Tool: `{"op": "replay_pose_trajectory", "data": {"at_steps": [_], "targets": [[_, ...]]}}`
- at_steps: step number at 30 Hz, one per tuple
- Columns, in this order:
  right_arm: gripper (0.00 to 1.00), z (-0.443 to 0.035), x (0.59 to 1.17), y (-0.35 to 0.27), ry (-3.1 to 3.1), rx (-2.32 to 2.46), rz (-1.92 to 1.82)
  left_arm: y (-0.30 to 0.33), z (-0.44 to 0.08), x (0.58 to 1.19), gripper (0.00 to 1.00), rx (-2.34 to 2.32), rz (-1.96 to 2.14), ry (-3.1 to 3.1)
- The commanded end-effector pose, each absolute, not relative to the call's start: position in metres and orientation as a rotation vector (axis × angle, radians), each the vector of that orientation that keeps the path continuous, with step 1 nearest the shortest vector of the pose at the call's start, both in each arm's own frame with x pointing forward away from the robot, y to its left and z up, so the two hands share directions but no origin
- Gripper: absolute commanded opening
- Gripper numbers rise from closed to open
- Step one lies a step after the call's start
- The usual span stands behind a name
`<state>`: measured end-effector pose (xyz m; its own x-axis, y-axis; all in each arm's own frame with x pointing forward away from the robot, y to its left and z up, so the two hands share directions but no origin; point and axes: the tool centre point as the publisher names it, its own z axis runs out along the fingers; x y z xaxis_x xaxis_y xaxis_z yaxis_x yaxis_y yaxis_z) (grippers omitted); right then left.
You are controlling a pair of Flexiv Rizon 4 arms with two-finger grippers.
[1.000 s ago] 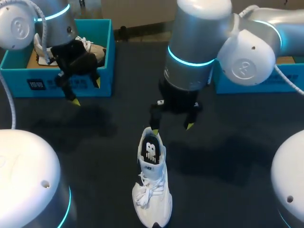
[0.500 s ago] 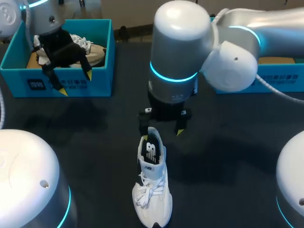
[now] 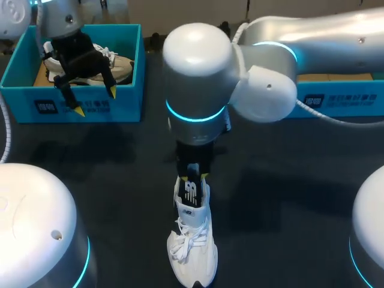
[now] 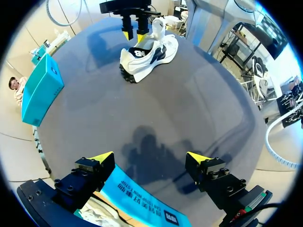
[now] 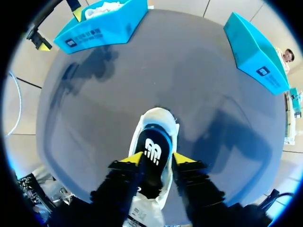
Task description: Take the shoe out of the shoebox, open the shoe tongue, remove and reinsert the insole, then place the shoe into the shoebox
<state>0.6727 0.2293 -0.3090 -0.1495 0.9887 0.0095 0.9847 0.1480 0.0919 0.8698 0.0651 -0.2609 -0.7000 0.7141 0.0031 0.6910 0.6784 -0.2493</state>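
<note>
With our right gripper (image 5: 154, 159) narrow over the white sneaker's (image 3: 192, 246) heel, holding or not we cannot tell, we should pinch only the black insole (image 5: 151, 147).

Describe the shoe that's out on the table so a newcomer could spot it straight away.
On the dark table, look at the open middle, under the right end effector. The white sneaker stands there with a black insole showing; the other shoe lies inside the blue shoebox at the far left.
</note>
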Motion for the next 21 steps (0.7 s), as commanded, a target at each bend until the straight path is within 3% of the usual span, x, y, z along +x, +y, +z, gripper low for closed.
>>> {"op": "replay_pose_trajectory", "data": {"at_steps": [1, 21], "targets": [[0.00, -0.311, 0.667, 0.242, 2.293, 2.020, 0.093, 0.065, -0.260, 0.869, 1.00, -1.170, 0.348, -2.786], [0.00, -0.308, 0.653, 0.249, 2.136, 2.063, 0.112, 0.065, -0.260, 0.869, 1.00, -1.170, 0.348, -2.786]]}}
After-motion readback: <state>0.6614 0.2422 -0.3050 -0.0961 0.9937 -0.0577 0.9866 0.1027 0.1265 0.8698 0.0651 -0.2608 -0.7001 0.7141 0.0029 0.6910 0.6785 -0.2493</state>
